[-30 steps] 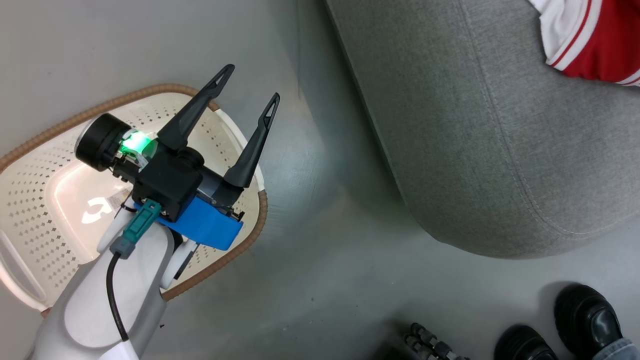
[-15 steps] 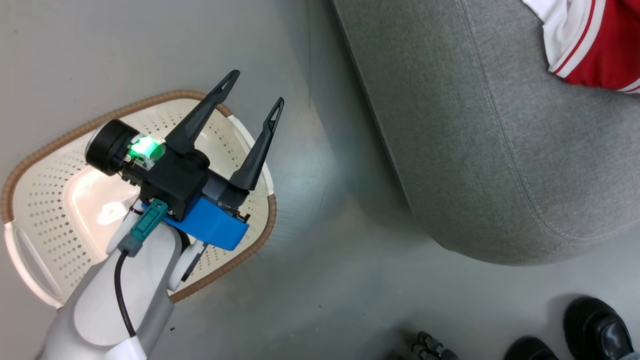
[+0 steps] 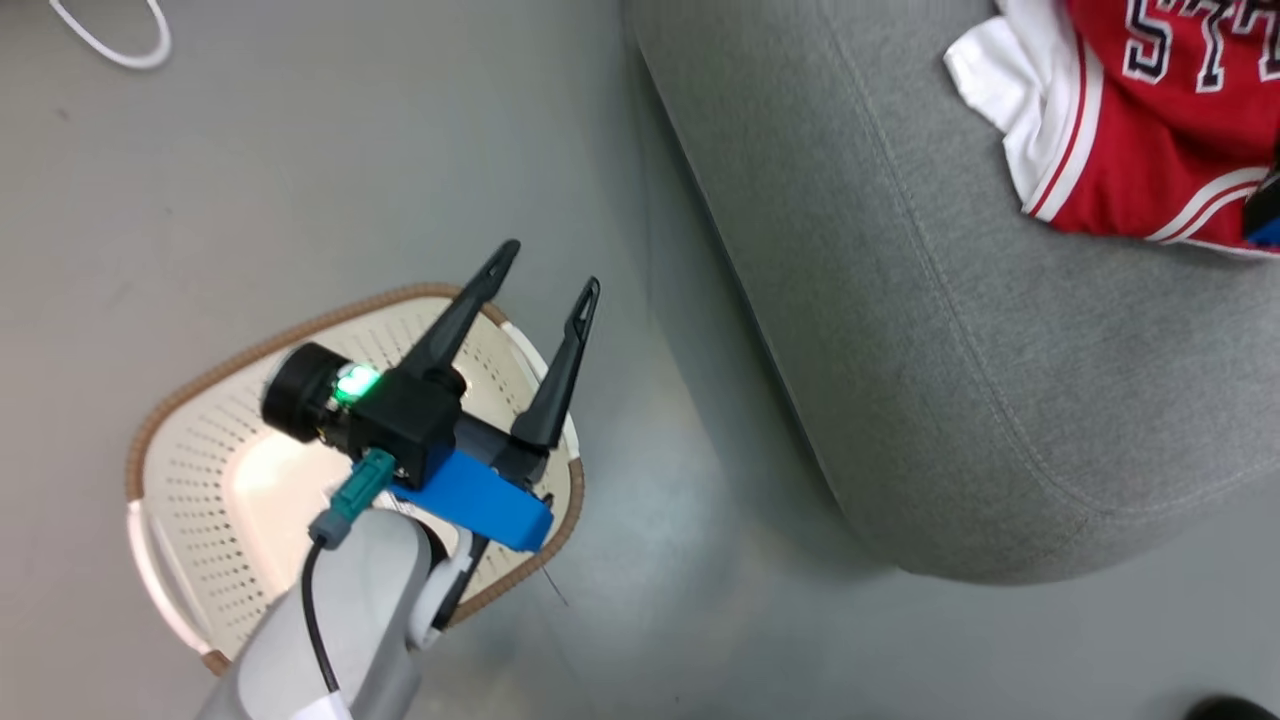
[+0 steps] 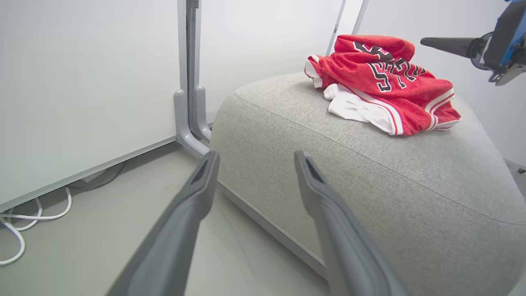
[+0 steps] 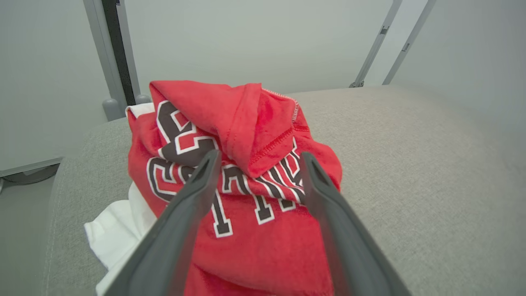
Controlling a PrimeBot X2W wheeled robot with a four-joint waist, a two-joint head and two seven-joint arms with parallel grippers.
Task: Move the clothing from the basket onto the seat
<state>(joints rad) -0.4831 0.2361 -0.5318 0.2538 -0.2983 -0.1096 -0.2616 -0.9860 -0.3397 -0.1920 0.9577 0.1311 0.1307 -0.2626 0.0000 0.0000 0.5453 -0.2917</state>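
Observation:
The clothing point(image 3: 1130, 150), red with white trim and black-and-white lettering, lies bunched on the light-grey seat point(image 3: 950, 350). In the right wrist view my right gripper point(image 5: 259, 159) hangs open just over the clothing point(image 5: 246, 123), with nothing between its fingers. The left wrist view shows that right gripper point(image 4: 427, 41) from the side, above the clothing point(image 4: 386, 82). The cream basket point(image 3: 190, 480) stands on the floor at the lower left, its bare bottom showing. My left gripper point(image 3: 552, 265) is open and empty above the basket's right rim.
Grey floor point(image 3: 300, 150) separates the basket from the seat's rounded edge point(image 4: 411, 197). A white cable point(image 4: 24, 222) lies on the floor by a white wall panel. A grey metal post point(image 4: 189, 82) stands behind the seat.
The head camera has shifted, so more of the clothing shows and the person's shoes have mostly left the picture. My right gripper has opened. The left gripper stays open over the basket.

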